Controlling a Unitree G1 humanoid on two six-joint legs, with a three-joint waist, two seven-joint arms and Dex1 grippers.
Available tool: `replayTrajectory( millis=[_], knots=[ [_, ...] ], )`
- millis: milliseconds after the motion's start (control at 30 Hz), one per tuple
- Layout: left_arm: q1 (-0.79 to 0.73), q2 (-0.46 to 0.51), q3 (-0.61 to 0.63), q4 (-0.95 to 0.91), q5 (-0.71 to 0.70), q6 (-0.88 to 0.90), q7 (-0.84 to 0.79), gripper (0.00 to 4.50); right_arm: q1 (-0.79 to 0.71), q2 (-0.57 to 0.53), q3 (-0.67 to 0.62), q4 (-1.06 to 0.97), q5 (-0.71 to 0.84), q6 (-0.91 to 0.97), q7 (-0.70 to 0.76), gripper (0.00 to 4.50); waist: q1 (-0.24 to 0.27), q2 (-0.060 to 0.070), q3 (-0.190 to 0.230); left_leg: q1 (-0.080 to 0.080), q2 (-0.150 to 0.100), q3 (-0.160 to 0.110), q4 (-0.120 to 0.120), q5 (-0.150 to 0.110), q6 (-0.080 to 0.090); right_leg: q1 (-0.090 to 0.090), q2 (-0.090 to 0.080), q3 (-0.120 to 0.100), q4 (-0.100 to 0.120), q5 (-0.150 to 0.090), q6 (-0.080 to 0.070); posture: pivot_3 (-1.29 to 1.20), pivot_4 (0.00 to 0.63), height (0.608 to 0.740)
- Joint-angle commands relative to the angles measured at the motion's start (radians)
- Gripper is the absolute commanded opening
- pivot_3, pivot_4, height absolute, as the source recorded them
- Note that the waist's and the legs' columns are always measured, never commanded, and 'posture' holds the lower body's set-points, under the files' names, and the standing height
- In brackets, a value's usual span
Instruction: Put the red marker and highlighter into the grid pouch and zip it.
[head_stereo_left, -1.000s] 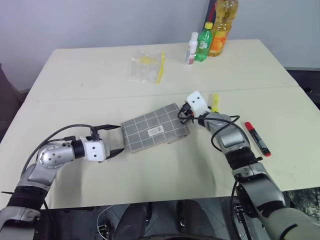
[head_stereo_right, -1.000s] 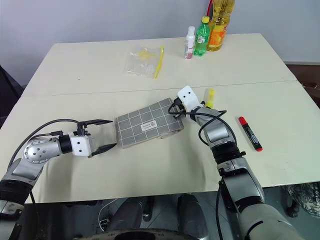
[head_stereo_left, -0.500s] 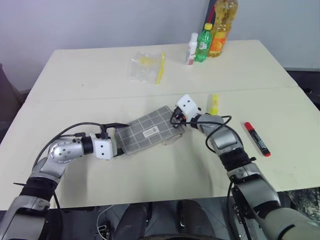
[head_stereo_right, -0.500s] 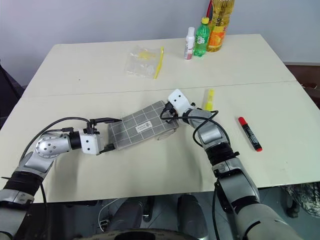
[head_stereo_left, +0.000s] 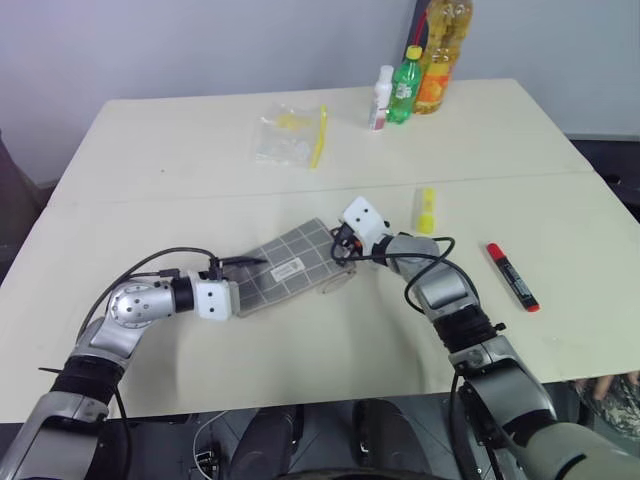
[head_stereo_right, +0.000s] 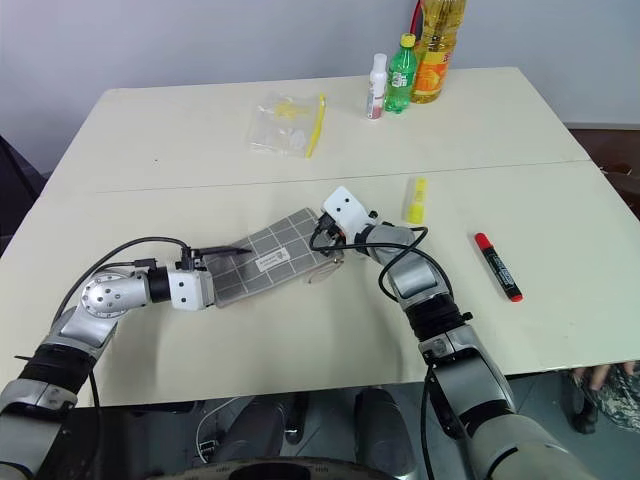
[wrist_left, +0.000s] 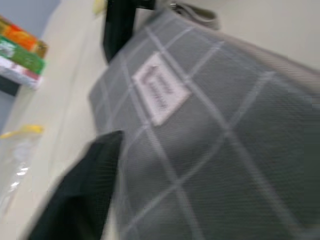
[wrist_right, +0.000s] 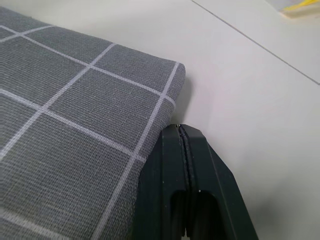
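Table (head_stereo_left: 200, 140) – cream, bottles (head_stereo_left: 420, 75) at back

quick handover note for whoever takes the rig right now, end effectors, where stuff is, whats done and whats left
Left end effector: at the near-left end of the grid pouch, one finger over the fabric; grip not confirmed.
Right end effector: shut, fingers pressed together at the pouch's far-right corner.
Highlighter lies on the table beyond the right arm; red marker further right. Both are outside the pouch.
Done: nothing packed.
Left: open the pouch, load both pens, zip it.
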Motion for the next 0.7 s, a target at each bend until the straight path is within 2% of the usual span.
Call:
replayTrajectory(
  millis=[33, 133, 267, 367, 500, 567, 600, 700],
  knots=[
    [0.017, -0.007, -0.002, -0.033, -0.040, 0.033, -0.015, 1.60, -0.004, -0.017, -0.042, -0.065, 0.007, -0.022, -0.015, 0.00, 0.000, 0.000, 0.000, 0.000, 0.000, 0.000, 0.000, 0.000, 0.000, 0.000, 0.000, 0.000, 0.000, 0.000, 0.000, 0.00, 0.150, 0.740],
    [0.033, -0.024, 0.021, -0.079, -0.089, 0.117, -0.011, 0.04, 0.000, -0.048, -0.081, -0.083, 0.004, -0.020, -0.043, 0.00, 0.001, 0.000, 0.000, 0.000, 0.000, 0.000, 0.000, 0.000, 0.000, 0.000, 0.000, 0.000, 0.000, 0.000, 0.000, 0.00, 0.150, 0.740],
    [0.042, -0.081, 0.061, -0.201, -0.175, 0.350, 0.047, 0.04, 0.038, -0.105, -0.201, -0.170, 0.067, -0.009, -0.061, 0.00, 0.007, 0.000, 0.000, -0.001, 0.000, 0.000, 0.000, 0.000, 0.000, 0.000, 0.000, 0.000, 0.000, 0.000, 0.000, 0.00, 0.150, 0.740],
    [0.022, -0.136, 0.082, -0.269, -0.200, 0.503, 0.108, 0.00, 0.063, -0.139, -0.278, -0.235, 0.111, 0.031, -0.065, 0.90, 0.006, 0.000, 0.000, -0.001, 0.000, 0.000, 0.001, 0.000, 0.000, 0.003, 0.000, 0.000, 0.000, 0.000, 0.000, 0.00, 0.150, 0.740],
    [-0.014, -0.216, 0.104, -0.314, -0.222, 0.639, 0.187, 0.00, 0.091, -0.151, -0.362, -0.322, 0.189, 0.099, -0.068, 2.94, 0.003, 0.000, 0.000, -0.001, 0.001, 0.000, 0.001, 0.000, 0.000, 0.003, 0.001, 0.000, 0.001, 0.000, 0.000, 0.00, 0.150, 0.740],
    [-0.028, -0.249, 0.113, -0.325, -0.234, 0.685, 0.212, 0.00, 0.098, -0.145, -0.383, -0.352, 0.219, 0.129, -0.077, 4.13, -0.001, -0.001, 0.000, -0.001, 0.001, 0.000, 0.001, 0.000, 0.000, 0.003, 0.001, 0.000, 0.001, 0.000, 0.000, 0.00, 0.150, 0.740],
    [-0.035, -0.264, 0.115, -0.329, -0.238, 0.702, 0.222, 0.00, 0.103, -0.143, -0.380, -0.366, 0.225, 0.141, -0.079, 4.47, -0.005, -0.001, 0.000, -0.001, 0.001, 0.000, 0.001, 0.000, 0.000, 0.003, 0.001, 0.000, 0.001, 0.000, 0.000, 0.00, 0.150, 0.740],
    [-0.056, -0.310, 0.117, -0.344, -0.254, 0.746, 0.244, 0.00, 0.119, -0.137, -0.341, -0.405, 0.224, 0.164, -0.081, 4.47, -0.012, -0.001, 0.000, -0.001, 0.001, 0.000, 0.000, 0.000, 0.000, 0.003, 0.001, 0.000, 0.001, 0.000, 0.000, 0.00, 0.150, 0.740]
  ],
)
